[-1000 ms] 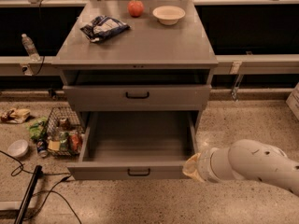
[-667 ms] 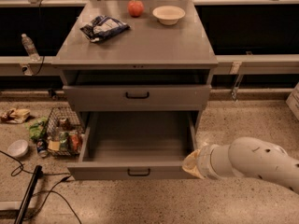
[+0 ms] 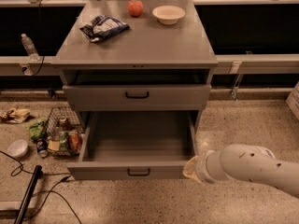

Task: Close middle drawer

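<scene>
The middle drawer (image 3: 137, 146) of the grey metal cabinet (image 3: 140, 45) is pulled far out toward the near side. Its empty interior is exposed, and its front panel carries a small black handle (image 3: 138, 172) at the centre. The upper drawer (image 3: 137, 96) above it stands slightly out from the cabinet body.

The gripper (image 3: 190, 167), at the end of the white arm (image 3: 252, 167) entering from the right, is at the right end of the middle drawer's front panel. It is level with the panel and touching or just beside its near right corner. Its state, spread or pressed together, cannot be told.

The cabinet top holds a snack bag (image 3: 104, 28) at the left, a red fruit (image 3: 135, 8) at the far centre and a pale bowl (image 3: 168, 14) to the right of the fruit. A wire basket (image 3: 63, 135) of cans stands on the floor left of the cabinet.
</scene>
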Controlling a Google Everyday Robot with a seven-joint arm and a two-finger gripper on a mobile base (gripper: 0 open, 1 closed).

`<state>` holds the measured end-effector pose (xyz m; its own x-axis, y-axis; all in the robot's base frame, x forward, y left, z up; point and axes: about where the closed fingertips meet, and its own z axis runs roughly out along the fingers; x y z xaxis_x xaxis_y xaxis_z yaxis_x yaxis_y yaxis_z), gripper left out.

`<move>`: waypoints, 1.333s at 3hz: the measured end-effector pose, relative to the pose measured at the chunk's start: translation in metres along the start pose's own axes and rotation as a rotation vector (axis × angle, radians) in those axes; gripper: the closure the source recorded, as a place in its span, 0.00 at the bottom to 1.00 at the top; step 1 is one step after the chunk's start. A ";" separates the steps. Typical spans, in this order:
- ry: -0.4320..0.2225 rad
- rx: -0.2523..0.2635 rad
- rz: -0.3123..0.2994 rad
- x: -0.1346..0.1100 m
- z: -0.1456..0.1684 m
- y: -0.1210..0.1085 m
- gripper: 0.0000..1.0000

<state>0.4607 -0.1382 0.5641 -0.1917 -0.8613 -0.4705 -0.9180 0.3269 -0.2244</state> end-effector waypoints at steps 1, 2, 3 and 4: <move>-0.006 0.058 0.051 0.026 0.033 -0.014 1.00; -0.049 0.096 0.086 0.043 0.068 -0.023 1.00; -0.087 0.087 0.111 0.058 0.103 -0.025 1.00; -0.100 0.044 0.126 0.068 0.124 -0.020 1.00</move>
<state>0.5093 -0.1552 0.4302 -0.2665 -0.7702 -0.5795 -0.8726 0.4481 -0.1943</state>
